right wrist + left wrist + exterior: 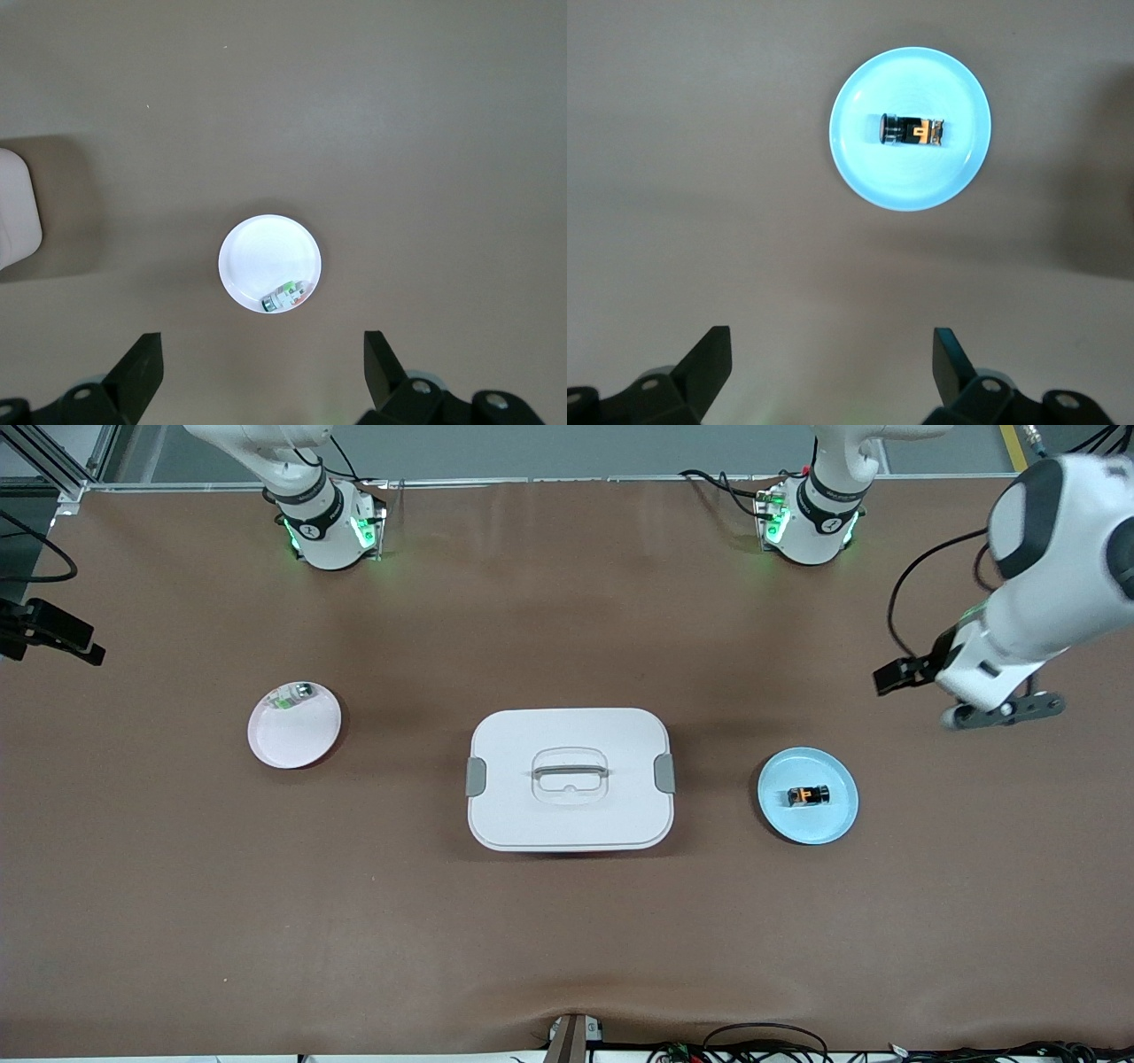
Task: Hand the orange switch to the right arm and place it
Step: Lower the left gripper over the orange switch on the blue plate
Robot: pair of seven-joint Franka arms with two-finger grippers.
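The orange switch [807, 795] [912, 130], a tiny black block with orange markings, lies on its side in the middle of a light blue plate [828, 825] [904, 181] toward the left arm's end of the table. High over bare brown mat beside that plate hangs my left gripper [831, 335], open, with nothing between its fingers. My right gripper [261, 337] is also open and empty, high over the mat beside a white plate [261, 252]. In the front view the right arm shows its base [319, 522], and its gripper at the left edge.
A white lidded box [532, 824] [13, 212] with a handle and grey clips sits mid-table. The pale plate [288, 740] toward the right arm's end carries a small white-grey piece with a green mark [292, 695] [285, 297]. Cables run along the table edges.
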